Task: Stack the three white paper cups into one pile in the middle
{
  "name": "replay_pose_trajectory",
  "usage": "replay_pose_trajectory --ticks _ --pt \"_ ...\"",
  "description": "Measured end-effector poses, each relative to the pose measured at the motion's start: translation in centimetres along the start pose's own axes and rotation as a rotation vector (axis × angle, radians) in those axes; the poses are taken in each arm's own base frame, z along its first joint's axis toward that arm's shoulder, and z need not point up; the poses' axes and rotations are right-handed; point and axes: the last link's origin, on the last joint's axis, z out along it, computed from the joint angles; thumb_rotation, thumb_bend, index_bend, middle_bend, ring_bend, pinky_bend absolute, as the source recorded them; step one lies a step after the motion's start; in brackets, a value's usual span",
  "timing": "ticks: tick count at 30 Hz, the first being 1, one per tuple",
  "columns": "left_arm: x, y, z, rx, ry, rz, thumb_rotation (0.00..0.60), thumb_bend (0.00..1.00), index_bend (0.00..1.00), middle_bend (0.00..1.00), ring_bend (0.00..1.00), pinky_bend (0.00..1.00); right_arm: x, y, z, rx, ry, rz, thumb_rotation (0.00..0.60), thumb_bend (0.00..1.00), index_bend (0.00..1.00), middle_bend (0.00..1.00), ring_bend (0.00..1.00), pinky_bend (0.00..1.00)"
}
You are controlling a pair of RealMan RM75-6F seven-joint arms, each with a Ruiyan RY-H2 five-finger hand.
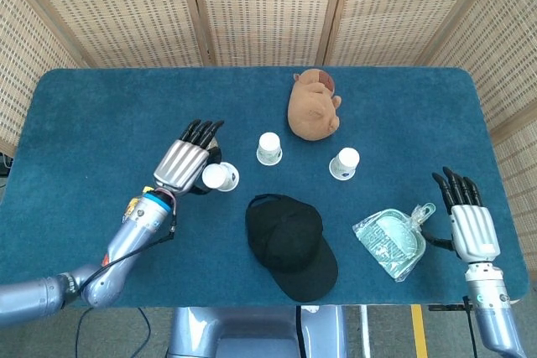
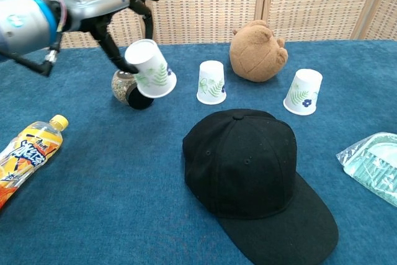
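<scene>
Now we are holding a white paper cup upside down in our left hand, lifted above the blue table beside the middle cup. Our right hand is resting spread, gripping nothing, near the dustpan.

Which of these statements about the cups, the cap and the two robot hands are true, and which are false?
1. The left robot hand holds a paper cup above the table. True.
2. All three cups are already stacked. False: the middle cup and the right cup stand apart, upside down.
3. The black cap lies nearer the camera than the plush toy. True.
4. The right robot hand holds the dustpan. False: it is beside it, holding nothing.
5. The orange bottle stands upright. False: it lies on its side.
</scene>
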Motion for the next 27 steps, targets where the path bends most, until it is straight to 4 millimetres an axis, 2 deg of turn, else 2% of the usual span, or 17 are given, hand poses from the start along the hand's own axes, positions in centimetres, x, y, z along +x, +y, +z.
replay_pose_trajectory --ticks 8,13,17,27 --pt "-0.8 1.1 5.7 0.024 0.046 0.000 0.600 0.15 0.53 0.00 0.00 0.00 -0.7 1.3 1.1 -0.054 -0.027 0.005 0.600 0.09 0.08 0.00 0.00 0.00" --pt "-1.5 2.7 8.7 0.025 0.060 -0.027 0.600 0.15 0.53 0.00 0.00 0.00 -1.0 1.9 1.7 -0.082 -0.037 0.018 0.600 0.09 0.08 0.00 0.00 0.00" --pt "-1.8 4.2 10.4 0.015 0.065 -0.045 0.600 0.15 0.53 0.00 0.00 0.00 -1.1 2.2 2.0 -0.096 -0.041 0.038 0.600 0.09 0.08 0.00 0.00 0.00" --pt "-1.7 5.3 12.6 0.003 0.079 -0.018 0.600 0.15 0.52 0.00 0.00 0.00 -1.3 3.0 2.6 -0.114 -0.039 0.071 0.600 0.09 0.08 0.00 0.00 0.00"
